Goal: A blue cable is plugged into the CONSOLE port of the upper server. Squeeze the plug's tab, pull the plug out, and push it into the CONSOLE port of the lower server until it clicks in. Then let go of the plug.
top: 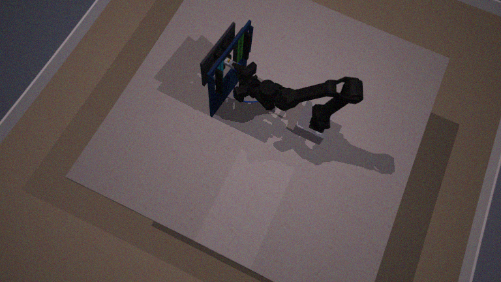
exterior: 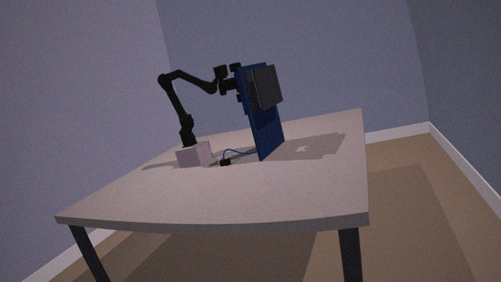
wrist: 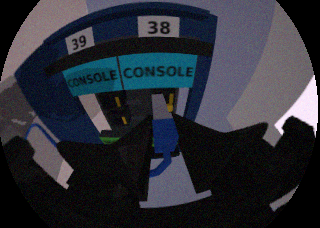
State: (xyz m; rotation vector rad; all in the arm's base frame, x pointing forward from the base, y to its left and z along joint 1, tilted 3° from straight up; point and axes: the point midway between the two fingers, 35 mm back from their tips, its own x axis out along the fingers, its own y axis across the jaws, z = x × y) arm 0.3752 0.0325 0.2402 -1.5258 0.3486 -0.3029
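The gripper (top: pixel 236 67) (wrist: pixel 162 118) is closed on the plug (wrist: pixel 165 135), its two dark fingers on either side of the blue body. In the wrist view the plug's pale tip (wrist: pixel 159 106) points toward the dark opening below the larger CONSOLE label (wrist: pixel 158 72), beside yellow marks. Whether the tip's end is touching or inside a port, I cannot tell. The cable (top: pixel 251 101) (exterior: pixel 240 152) (wrist: pixel 161 169) bends away from the back of the plug; lower down, it arcs just above the table to a small black block (exterior: pixel 224 162).

A second CONSOLE label (wrist: pixel 92 78) sits right next to the first. Above them on the blue frame (top: pixel 211 96) (exterior: pixel 271 134) (wrist: pixel 206 40) are the numbers 38 (wrist: pixel 158 27) and 39 (wrist: pixel 79 42). The frame stands on the table (top: pixel 147 175) (exterior: pixel 214 194), with dark boxes (top: pixel 218 49) (exterior: pixel 269 87) at its upper part. A green strip (top: pixel 241 47) shows inside it in the top view.

The black arm (top: pixel 310 92) (exterior: pixel 175 105) rises from a pale base (top: pixel 310 136) (exterior: pixel 192 156), bends at a high elbow and reaches across to the frame, which hides the fingers in the exterior view.
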